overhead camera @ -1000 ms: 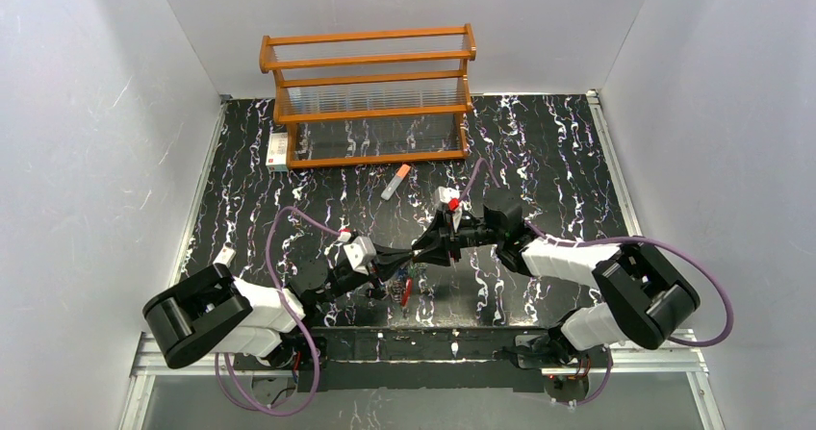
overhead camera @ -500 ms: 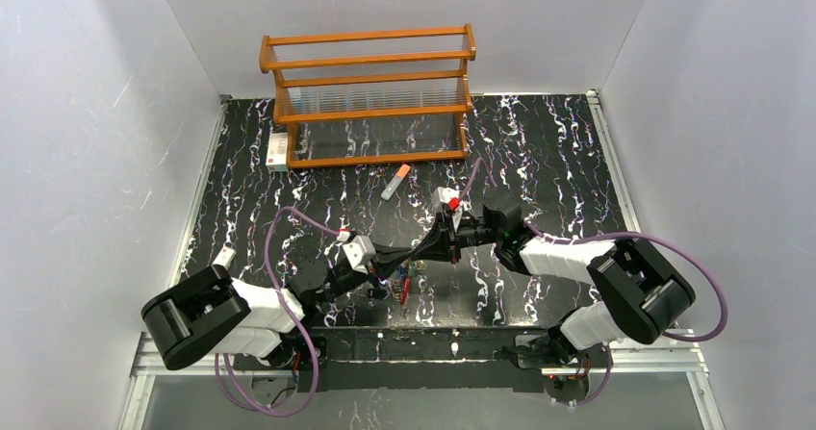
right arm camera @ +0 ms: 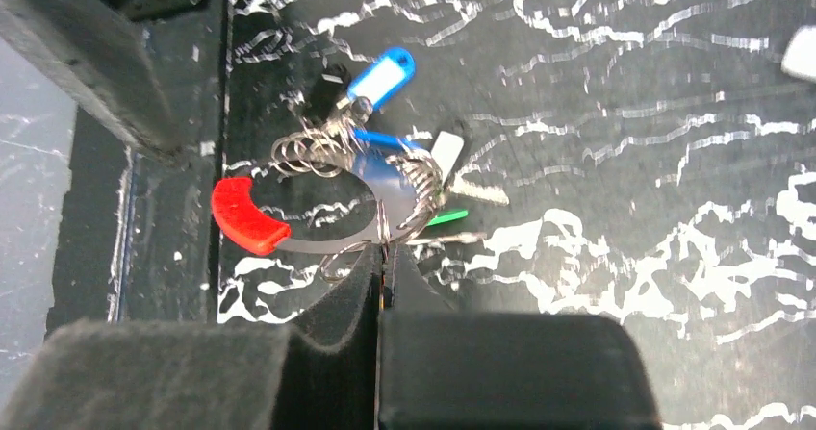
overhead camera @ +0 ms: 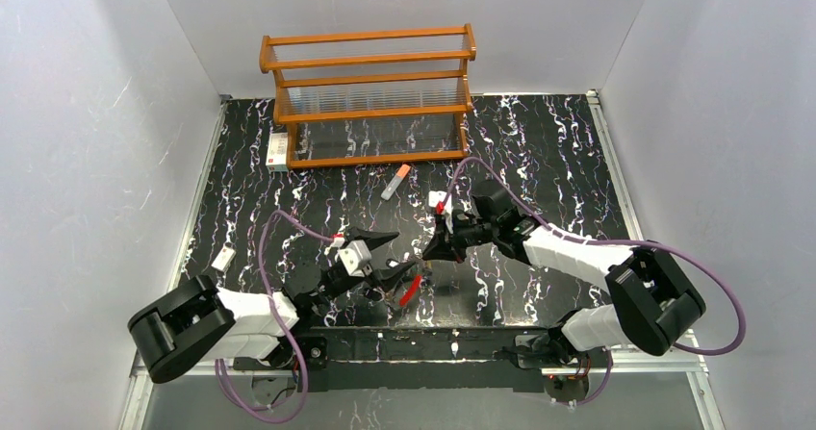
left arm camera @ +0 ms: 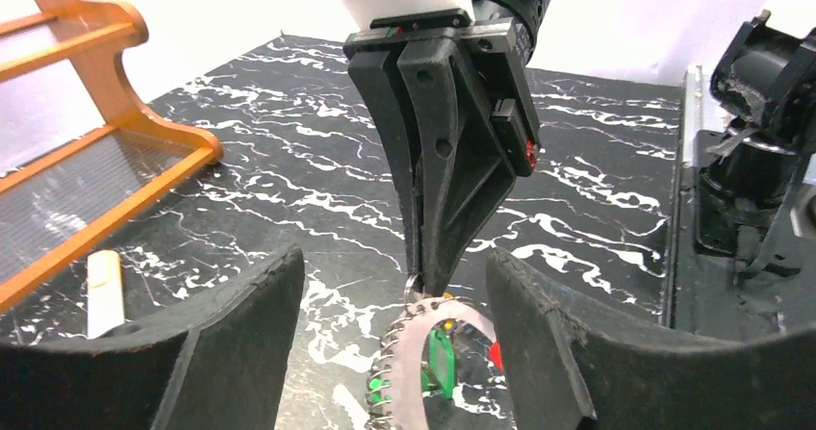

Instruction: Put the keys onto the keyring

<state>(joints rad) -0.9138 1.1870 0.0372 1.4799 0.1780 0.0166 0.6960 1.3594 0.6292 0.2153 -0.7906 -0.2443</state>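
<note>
The keyring [right arm camera: 327,245], a thin silvery loop with a thick red section [right arm camera: 248,216], hangs from my right gripper [right arm camera: 385,262], which is shut on its rim. Keys hang on the loop by small wire rings: a blue-headed one [right arm camera: 382,74] and a green-headed one [right arm camera: 445,218]. From above, the right gripper [overhead camera: 424,255] holds the keyring [overhead camera: 411,290] just over the table. My left gripper [overhead camera: 404,251] stands open beside it, touching nothing. In the left wrist view the keyring [left arm camera: 409,353] and a green key [left arm camera: 441,358] sit between my open left fingers [left arm camera: 241,353].
A wooden rack [overhead camera: 369,93] stands at the back, with a small white box [overhead camera: 277,148] at its left end. A grey stick with an orange cap [overhead camera: 395,182] lies in front of the rack. A small white tag [overhead camera: 223,259] lies at the left.
The right gripper shut on the keyring. My left gripper then let go of it and opened. The keyring now hangs from the right gripper alone.
</note>
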